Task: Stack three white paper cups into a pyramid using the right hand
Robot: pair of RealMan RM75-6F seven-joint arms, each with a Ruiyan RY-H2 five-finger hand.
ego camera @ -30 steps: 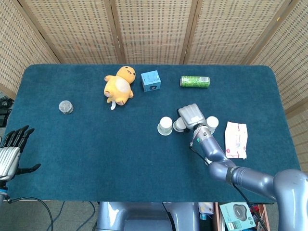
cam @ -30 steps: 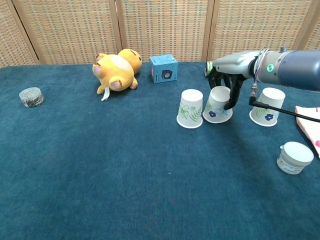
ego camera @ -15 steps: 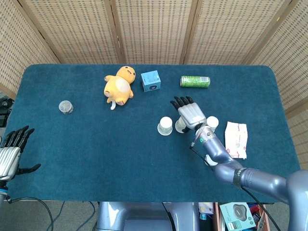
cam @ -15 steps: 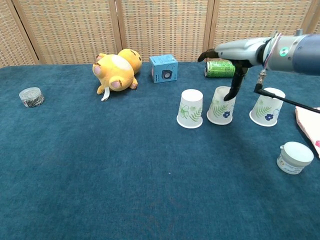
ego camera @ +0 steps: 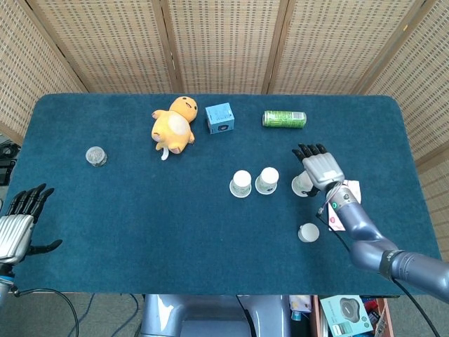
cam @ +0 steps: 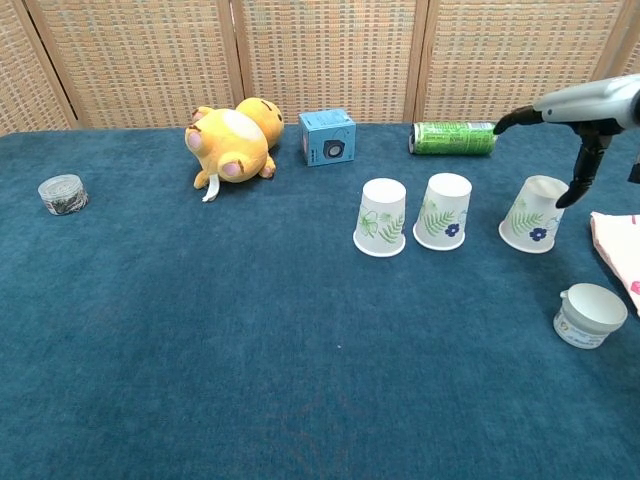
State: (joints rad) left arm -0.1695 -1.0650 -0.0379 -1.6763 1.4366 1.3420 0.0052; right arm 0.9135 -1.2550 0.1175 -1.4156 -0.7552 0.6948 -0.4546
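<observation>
Three white paper cups with leaf and flower prints stand upside down in a row. The left cup [ego camera: 240,183] [cam: 381,217] and the middle cup [ego camera: 266,180] [cam: 443,211] stand close together. The right cup [ego camera: 302,185] [cam: 531,215] stands apart and leans slightly. My right hand [ego camera: 320,168] [cam: 583,112] hovers over that right cup with fingers spread, the thumb hanging down by the cup's right side. It holds nothing. My left hand [ego camera: 19,224] rests open at the table's left front edge, outside the chest view.
A yellow plush toy [cam: 233,142], a blue box [cam: 327,136] and a green can [cam: 452,138] lie along the back. A small tin [cam: 62,193] sits far left. A white jar [cam: 591,314] and a tissue pack [ego camera: 349,191] lie near the right arm.
The right hand let go of the middle cup, which now stands upright beside the left cup. The hand opened and moved right to above the third cup.
</observation>
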